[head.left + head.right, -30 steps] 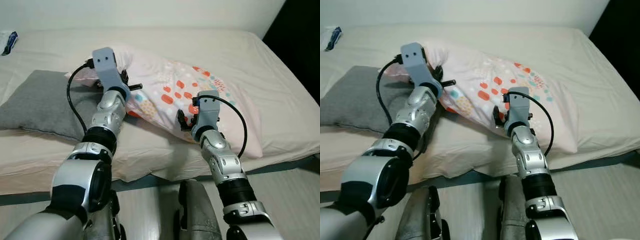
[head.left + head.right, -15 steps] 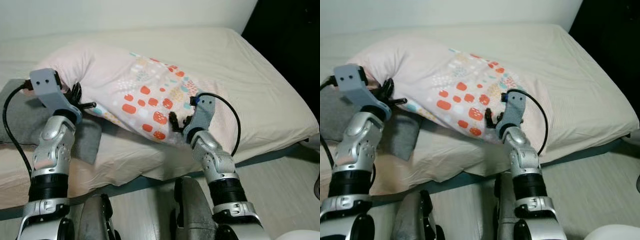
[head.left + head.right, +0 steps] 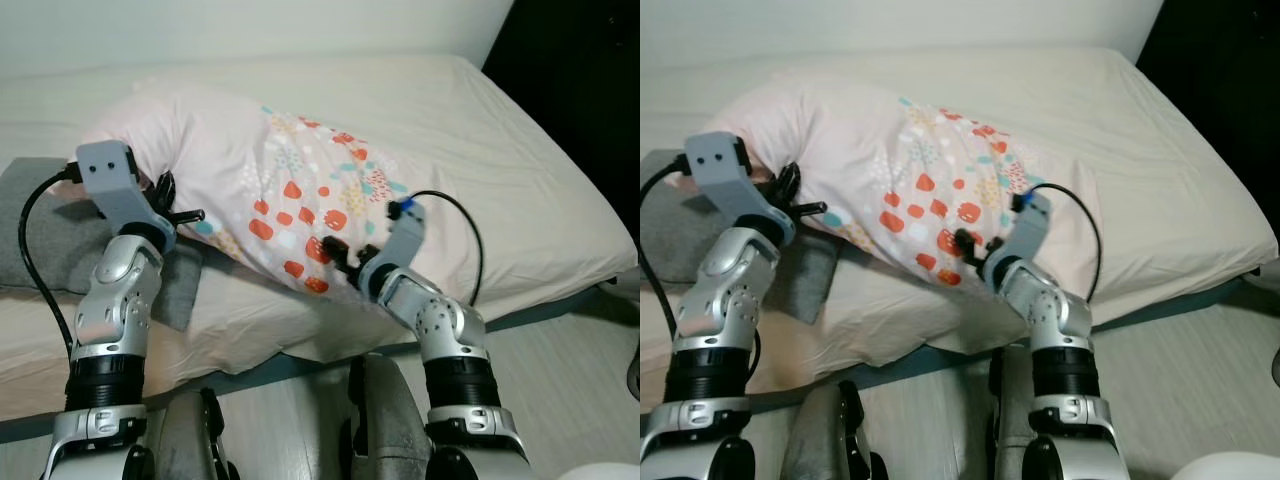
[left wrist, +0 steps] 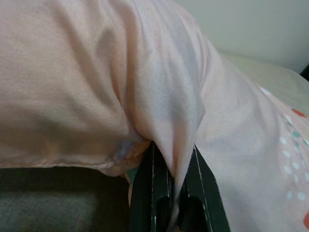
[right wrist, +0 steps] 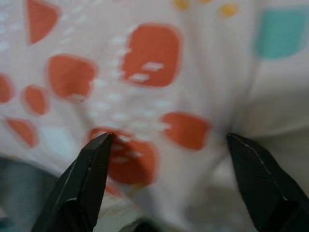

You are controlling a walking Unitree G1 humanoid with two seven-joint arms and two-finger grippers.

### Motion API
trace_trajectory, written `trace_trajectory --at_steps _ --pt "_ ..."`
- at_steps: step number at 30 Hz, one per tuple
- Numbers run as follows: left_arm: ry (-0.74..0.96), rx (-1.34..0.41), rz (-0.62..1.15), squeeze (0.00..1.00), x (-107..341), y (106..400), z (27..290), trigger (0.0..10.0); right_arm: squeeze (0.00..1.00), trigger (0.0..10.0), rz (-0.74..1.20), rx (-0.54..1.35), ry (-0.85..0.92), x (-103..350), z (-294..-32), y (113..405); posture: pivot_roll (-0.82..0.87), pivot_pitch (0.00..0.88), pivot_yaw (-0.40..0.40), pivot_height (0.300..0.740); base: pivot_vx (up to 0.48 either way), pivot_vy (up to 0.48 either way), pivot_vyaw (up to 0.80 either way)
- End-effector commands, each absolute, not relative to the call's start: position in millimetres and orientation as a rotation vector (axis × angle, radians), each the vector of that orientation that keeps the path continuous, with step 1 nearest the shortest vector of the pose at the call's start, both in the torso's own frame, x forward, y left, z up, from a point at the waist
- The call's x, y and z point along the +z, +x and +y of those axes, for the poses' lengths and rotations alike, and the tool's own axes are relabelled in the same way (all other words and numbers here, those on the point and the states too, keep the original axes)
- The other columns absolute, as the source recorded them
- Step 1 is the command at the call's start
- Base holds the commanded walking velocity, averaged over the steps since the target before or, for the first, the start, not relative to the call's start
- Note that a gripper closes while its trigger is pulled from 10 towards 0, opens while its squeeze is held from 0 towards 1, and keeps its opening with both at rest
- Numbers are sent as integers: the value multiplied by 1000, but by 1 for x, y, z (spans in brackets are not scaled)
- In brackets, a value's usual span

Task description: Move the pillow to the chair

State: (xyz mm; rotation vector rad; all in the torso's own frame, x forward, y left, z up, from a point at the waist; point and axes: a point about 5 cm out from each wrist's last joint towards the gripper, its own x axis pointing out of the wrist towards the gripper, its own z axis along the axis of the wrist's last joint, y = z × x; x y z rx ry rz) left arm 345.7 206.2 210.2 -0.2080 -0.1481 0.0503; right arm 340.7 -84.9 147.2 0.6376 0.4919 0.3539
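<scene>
The pink pillow, printed with orange and teal spots, lies slanted across the bed, its left end raised. My left gripper is at that raised end, shut on a fold of the pillow's fabric, which runs down between the two black fingers. My right gripper is at the pillow's near lower edge, its fingers pointing left. In the right wrist view its fingers stand wide apart, open, with the spotted pillow bulging between them.
A grey pillow lies on the bed under my left arm. The beige mattress stretches to the right, its near edge above a pale wood floor. A dark gap lies beyond the bed's right side.
The camera has swung right. The pillow's left end is still raised in my left gripper. My right wrist has turned, so its fingers now point left over the pillow.
</scene>
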Motion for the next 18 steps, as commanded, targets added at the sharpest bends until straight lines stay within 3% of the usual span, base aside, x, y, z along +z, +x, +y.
trace_trajectory --at_steps 1,3,12,18 --pt "-206 32 -123 0 208 346 200 0 0 10000 576 497 851 151 -55 326 -21 213 -42 574 0 0 0" --pt "-200 31 -122 0 208 346 200 0 0 10000 599 551 936 157 -49 321 -21 215 -41 574 0 0 0" --pt "-190 27 -109 0 210 345 200 0 0 10000 705 619 987 155 -39 308 -17 220 -44 574 0 0 0" --pt "-173 12 -97 0 210 344 202 0 0 10000 796 569 1180 154 -34 300 -17 223 -43 574 0 0 0"
